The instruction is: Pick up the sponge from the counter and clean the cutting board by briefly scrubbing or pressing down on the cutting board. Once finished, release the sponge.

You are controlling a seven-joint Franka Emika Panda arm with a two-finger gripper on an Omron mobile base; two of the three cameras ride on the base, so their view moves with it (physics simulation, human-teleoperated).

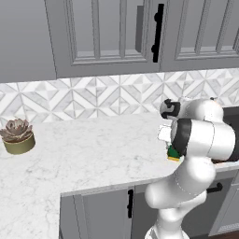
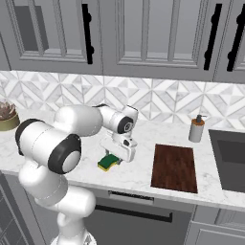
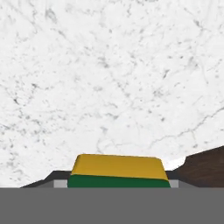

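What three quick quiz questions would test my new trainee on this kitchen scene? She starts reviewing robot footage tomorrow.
1. True or false: the sponge already lies on the cutting board.
2. Which stands nearest the board's far edge: A) the potted succulent, B) the soap dispenser, C) the sponge?
3. Fill in: the gripper sits right at the ____.

Key:
1. False; in the right base view the sponge is over the counter, beside the board and apart from it.
2. B
3. sponge
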